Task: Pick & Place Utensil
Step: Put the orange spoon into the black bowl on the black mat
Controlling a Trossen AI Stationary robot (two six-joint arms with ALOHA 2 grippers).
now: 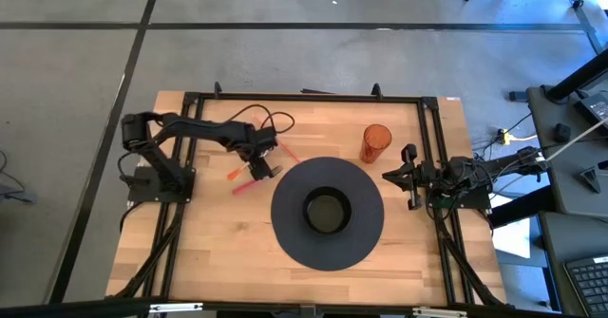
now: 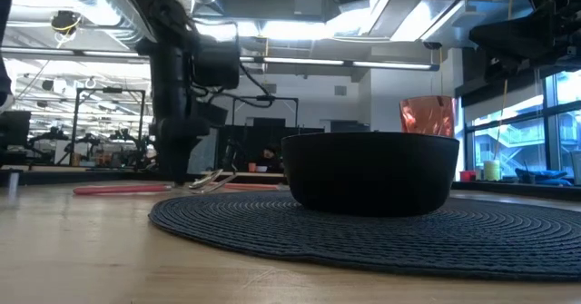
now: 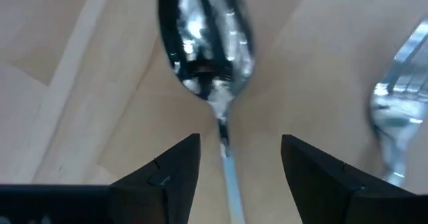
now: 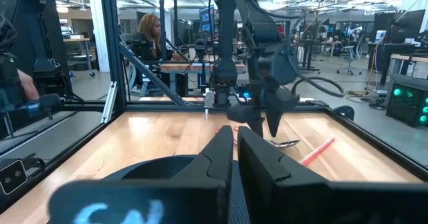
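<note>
You are looking straight down on a wooden table [image 1: 199, 252] with a dark frame around it. A round dark mat [image 1: 285, 237] lies at the middle, and a black bowl [image 1: 326, 211] sits at its centre. Just beyond the mat's far right edge stands an orange cup [image 1: 376, 142]. Your left arm reaches in from the left side, and its gripper [image 1: 258, 165] hangs over the utensils just left of the mat; from up here you cannot tell how its fingers stand. Two pale red handles [image 1: 240, 182] show beside that gripper, one angled toward the mat. Your right gripper [image 1: 397, 177] waits at the mat's right edge, near the cup.
</note>
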